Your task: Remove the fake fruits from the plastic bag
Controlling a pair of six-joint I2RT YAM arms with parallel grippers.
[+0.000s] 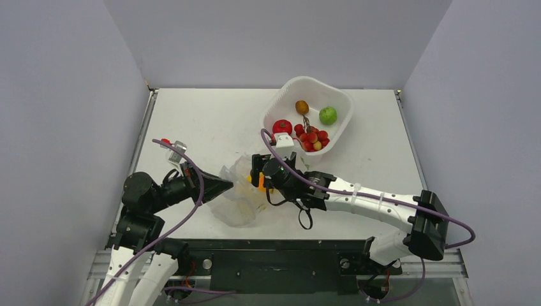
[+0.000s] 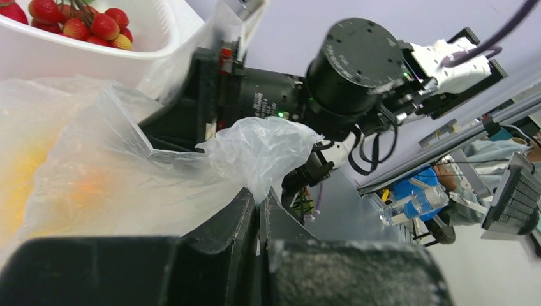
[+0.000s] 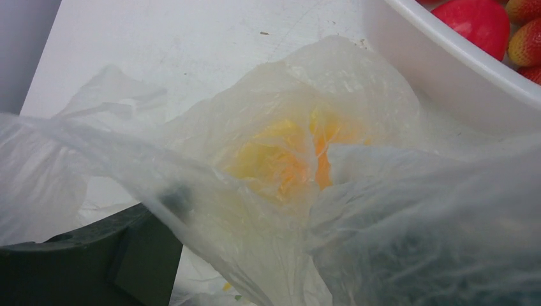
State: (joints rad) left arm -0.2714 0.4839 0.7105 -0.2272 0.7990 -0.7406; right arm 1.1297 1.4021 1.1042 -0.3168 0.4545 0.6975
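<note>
The plastic bag (image 1: 237,199) lies crumpled near the table's front, between both arms. My left gripper (image 1: 224,186) is shut on the bag's edge; in the left wrist view its jaws (image 2: 260,199) pinch a fold of the film (image 2: 255,150). My right gripper (image 1: 258,173) is pushed into the bag's mouth, open, its fingers wide apart with film draped over them (image 3: 281,255). An orange-yellow fruit (image 3: 287,153) shows through the film just ahead of the fingers, untouched. A red round fruit (image 1: 282,127) and red grapes (image 1: 311,137) lie in the white tub.
The white tub (image 1: 341,102) stands at the back right, close behind the bag, also holding a green apple (image 1: 328,115) and a small brown fruit (image 1: 302,106). Its wall (image 3: 446,64) is just right of the bag. Grey walls enclose the table.
</note>
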